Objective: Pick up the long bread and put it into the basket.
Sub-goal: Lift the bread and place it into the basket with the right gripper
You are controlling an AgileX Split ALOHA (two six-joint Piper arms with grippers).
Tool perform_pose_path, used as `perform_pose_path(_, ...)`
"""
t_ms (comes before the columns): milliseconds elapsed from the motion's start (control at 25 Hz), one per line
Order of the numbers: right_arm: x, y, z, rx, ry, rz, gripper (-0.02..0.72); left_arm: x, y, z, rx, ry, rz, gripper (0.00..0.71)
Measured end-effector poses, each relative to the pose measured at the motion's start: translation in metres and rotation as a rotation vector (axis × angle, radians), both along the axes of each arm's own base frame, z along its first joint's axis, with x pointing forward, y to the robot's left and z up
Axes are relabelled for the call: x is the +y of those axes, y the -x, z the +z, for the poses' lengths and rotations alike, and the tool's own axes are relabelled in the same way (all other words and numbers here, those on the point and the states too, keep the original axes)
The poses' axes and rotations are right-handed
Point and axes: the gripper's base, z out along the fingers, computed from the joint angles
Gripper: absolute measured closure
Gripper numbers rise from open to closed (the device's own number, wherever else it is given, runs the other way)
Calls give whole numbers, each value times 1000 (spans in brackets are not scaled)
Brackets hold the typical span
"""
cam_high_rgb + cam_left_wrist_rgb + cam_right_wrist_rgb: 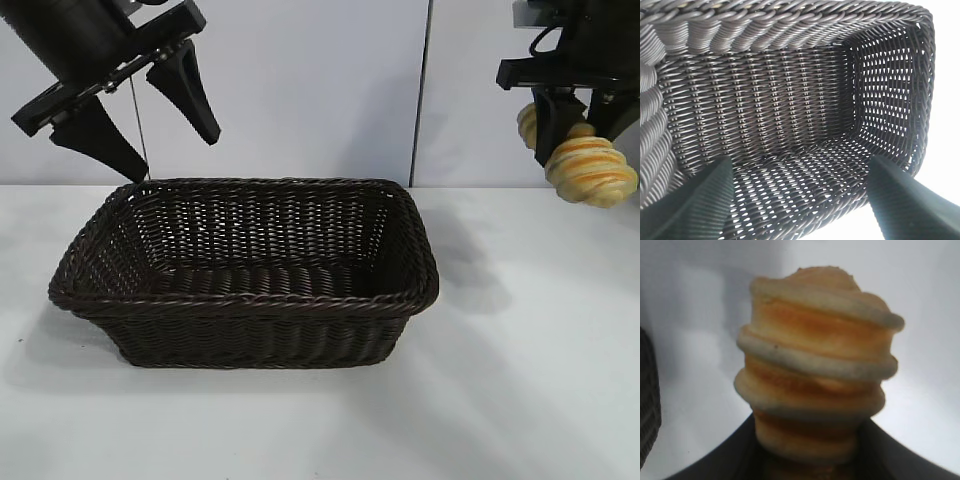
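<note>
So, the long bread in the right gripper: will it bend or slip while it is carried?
The long bread likely stays stiff: both ends stick out of the right gripper without sagging. Its ridges probably help against slipping. Its rounded shape may roll once released.

The left arm reaches in from the upper left, its wrist angled downward. The left gripper (172,138) hangs in the air with its two dark fingers (186,88) spread wide, nothing between them. Over at the upper right, the right gripper (583,128) points almost straight down, fingers (553,122) clamped on a load.
</note>
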Motion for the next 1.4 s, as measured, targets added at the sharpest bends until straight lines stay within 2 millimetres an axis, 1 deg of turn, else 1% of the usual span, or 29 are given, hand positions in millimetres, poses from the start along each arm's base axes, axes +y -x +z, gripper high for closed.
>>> perform_pose_path(160, 38, 8, 0, 2, -8, 86, 398, 0, 0, 0, 0, -1, 0, 170)
perform_pose_path(400, 93, 27, 0, 5, -13, 201, 398, 0, 0, 0, 0, -1, 0, 170)
perform_pose_path(560, 122, 40, 0, 2, -22, 257, 398, 0, 0, 0, 0, -1, 0, 170)
perform_pose_path(680, 139, 47, -1, -11, -30, 296, 398, 0, 0, 0, 0, -1, 0, 170)
perform_pose_path(840, 160, 49, -12, -29, -50, 334, 398, 0, 0, 0, 0, -1, 0, 170)
perform_pose_path(1000, 174, 45, -27, -49, -105, 336, 398, 0, 0, 0, 0, -1, 0, 170)
perform_pose_path(1120, 181, 40, -38, -59, -137, 327, 398, 0, 0, 0, 1, -1, -1, 170)
perform_pose_path(1280, 184, 37, -53, -35, -139, 320, 398, 0, 0, 0, 1, -1, -1, 170)
perform_pose_path(1400, 185, 37, -57, -27, -143, 318, 398, 0, 0, 0, 1, -1, -1, 170)
